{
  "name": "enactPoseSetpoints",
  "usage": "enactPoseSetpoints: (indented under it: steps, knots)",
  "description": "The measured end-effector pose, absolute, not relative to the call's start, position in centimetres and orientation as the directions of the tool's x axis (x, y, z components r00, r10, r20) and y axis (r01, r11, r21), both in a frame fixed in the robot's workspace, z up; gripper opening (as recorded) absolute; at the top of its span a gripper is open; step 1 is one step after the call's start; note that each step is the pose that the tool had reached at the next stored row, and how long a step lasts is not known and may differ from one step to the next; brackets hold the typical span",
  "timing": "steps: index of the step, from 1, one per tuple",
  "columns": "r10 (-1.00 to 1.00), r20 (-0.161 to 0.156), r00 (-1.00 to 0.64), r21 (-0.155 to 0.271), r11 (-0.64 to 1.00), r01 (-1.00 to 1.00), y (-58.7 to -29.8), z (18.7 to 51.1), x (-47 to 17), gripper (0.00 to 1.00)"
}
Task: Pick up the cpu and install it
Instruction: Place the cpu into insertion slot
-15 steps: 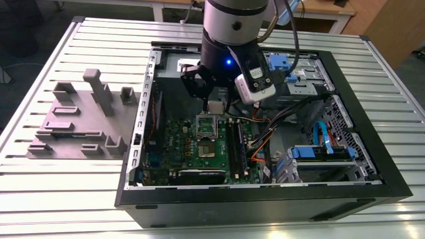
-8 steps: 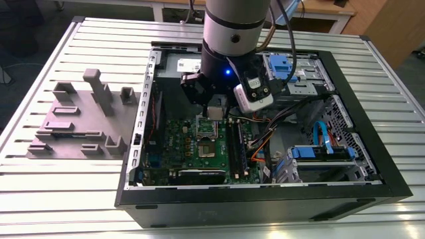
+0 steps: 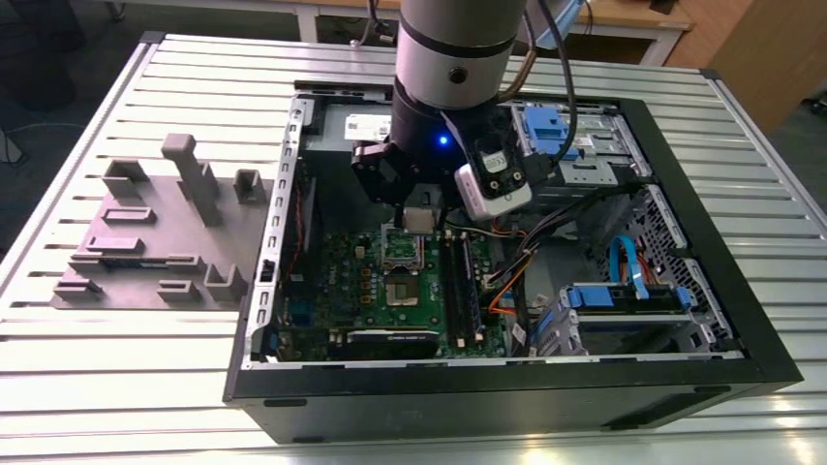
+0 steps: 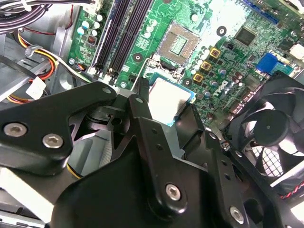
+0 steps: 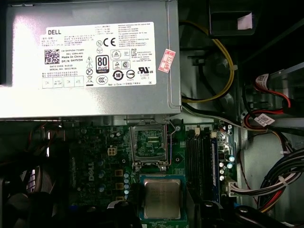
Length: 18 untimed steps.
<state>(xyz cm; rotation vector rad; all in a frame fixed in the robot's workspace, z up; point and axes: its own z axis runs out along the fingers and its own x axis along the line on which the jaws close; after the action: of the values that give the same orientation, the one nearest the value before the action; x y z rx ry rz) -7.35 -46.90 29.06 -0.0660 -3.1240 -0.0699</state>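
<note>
Silvery cpu (image 5: 161, 198) clenched in the end effector (image 4: 167, 108), held near the open socket (image 5: 148, 145), not yet seated: transfer step, I judge; seating would need square alignment.

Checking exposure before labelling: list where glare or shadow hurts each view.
Second wrist view: glare whites out part of the motherboard; the cpu shines pale. First wrist view: sheen on the grey box beside its label. Exterior view: the slatted table gleams.

A white printed label (image 5: 99, 54) and a small red sticker (image 5: 166, 61) sit on the grey box (image 5: 90, 102); white lettering marks the motherboard (image 5: 95, 175).
</note>
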Motion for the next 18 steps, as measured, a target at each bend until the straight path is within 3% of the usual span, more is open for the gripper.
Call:
enactPoseSetpoints:
  steps: [13, 18]
  knots:
    - [0.003, 0.024, -1.0, 0.043, 0.999, 0.004, -47.0, 28.2, -7.4, 0.47]
    - [-0.006, 0.029, -1.0, 0.043, 0.999, -0.005, -48.2, 27.4, -7.4, 0.47]
